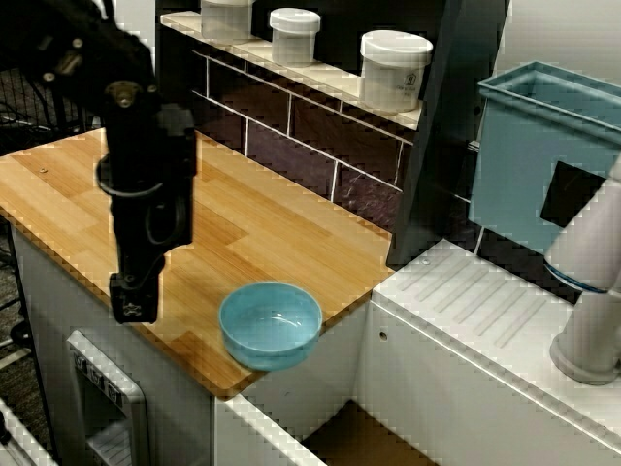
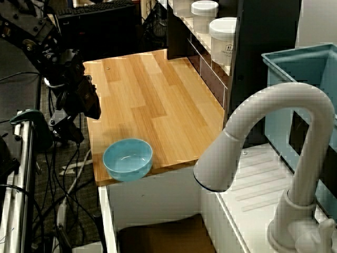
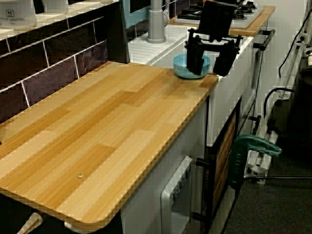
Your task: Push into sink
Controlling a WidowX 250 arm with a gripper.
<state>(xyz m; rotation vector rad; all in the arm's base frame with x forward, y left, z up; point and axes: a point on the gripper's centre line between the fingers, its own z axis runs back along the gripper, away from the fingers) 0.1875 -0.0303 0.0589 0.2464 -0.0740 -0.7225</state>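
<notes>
The view along the surface (image 3: 107, 136) shows the claw (image 3: 210, 59) spread wide in front of the bowl (image 1: 271, 324); pushing off-centre probably spins it past the sink (image 2: 163, 234).

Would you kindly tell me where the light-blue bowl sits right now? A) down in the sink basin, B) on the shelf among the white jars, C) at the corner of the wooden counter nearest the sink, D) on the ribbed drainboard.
C: the bowl rests on the wooden counter, its side overhanging the edge by the sink.
</notes>
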